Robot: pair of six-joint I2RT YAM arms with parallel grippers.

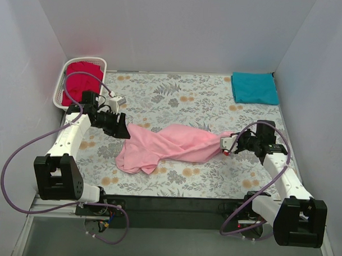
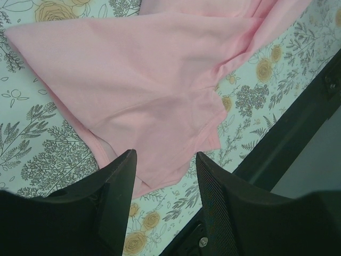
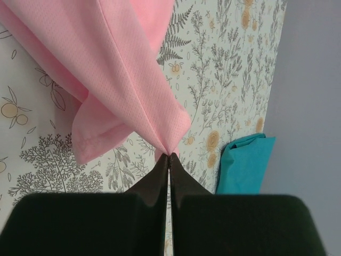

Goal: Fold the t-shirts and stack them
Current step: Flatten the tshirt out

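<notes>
**A:** Where is the pink shirt [image 1: 170, 145]?

**B:** In the middle of the top view. It is bunched into a long crumpled band across the flowered table [image 1: 178, 89], from centre left to centre right. It is neither flat nor folded.

**A:** Who has it?

**B:** The right gripper [image 3: 169, 156], at the band's right end. Its fingers are pressed together on a corner of the cloth, which rises off the table into a peak there. The left gripper [image 2: 165, 156] has its fingers spread with nothing between them, above a hemmed edge at the band's left end (whether it touches the cloth, I cannot tell).

**A:** So which step is this?

**B:** Spreading out, I judge; folding is not begun. The teal shirt [image 1: 254, 87] lies folded in the upper right corner. The red shirt [image 1: 83, 80] sits in the white basket [image 1: 60, 93], upper left.

**A:** And next?

**B:** Probably the left gripper must close on that hem. Then both draw apart to stretch the shirt flat.
</notes>
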